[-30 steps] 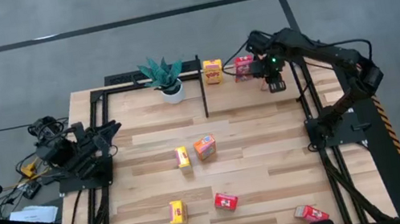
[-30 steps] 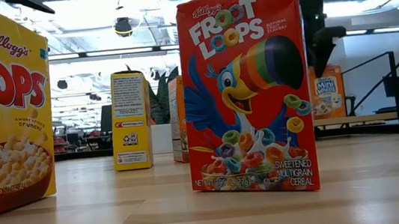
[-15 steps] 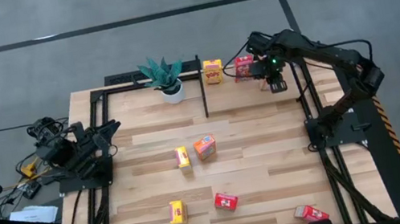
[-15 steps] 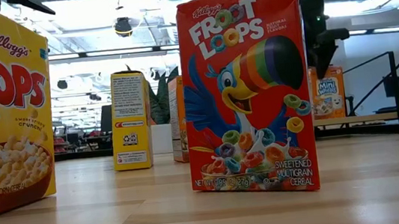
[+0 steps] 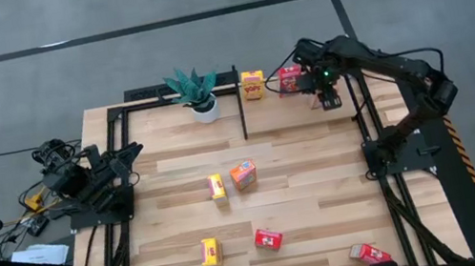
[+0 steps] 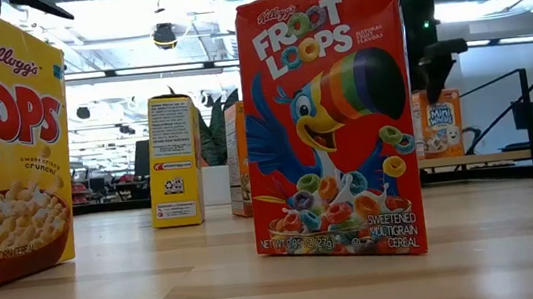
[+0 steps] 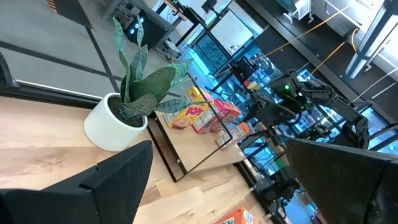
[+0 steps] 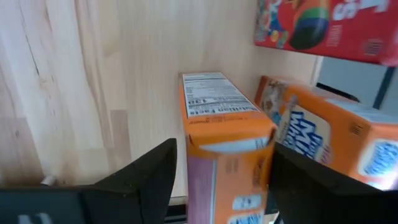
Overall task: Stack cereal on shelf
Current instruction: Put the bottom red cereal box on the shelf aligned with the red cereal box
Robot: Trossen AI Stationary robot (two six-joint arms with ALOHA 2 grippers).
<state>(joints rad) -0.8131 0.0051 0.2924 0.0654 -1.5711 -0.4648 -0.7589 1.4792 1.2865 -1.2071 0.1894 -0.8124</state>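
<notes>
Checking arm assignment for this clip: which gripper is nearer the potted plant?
Left. The left gripper waits at the table's left edge, a short way in front of the potted plant. The right gripper is in the shelf section, past the black divider post.

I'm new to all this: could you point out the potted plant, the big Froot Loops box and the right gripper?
potted plant point(image 5: 198, 91): high view, its leaves.
Froot Loops box point(image 6: 330, 122): low view, printed front.
right gripper point(image 8: 221, 171): right wrist view, between its fingertips.

Two dark jointed arms, matte black links. Right arm point(image 5: 381, 65): small green light near wrist. Left arm point(image 5: 90, 177): loose black cables, yellow connector at base. Tool fingers point(image 8: 149, 174) flat, black.
</notes>
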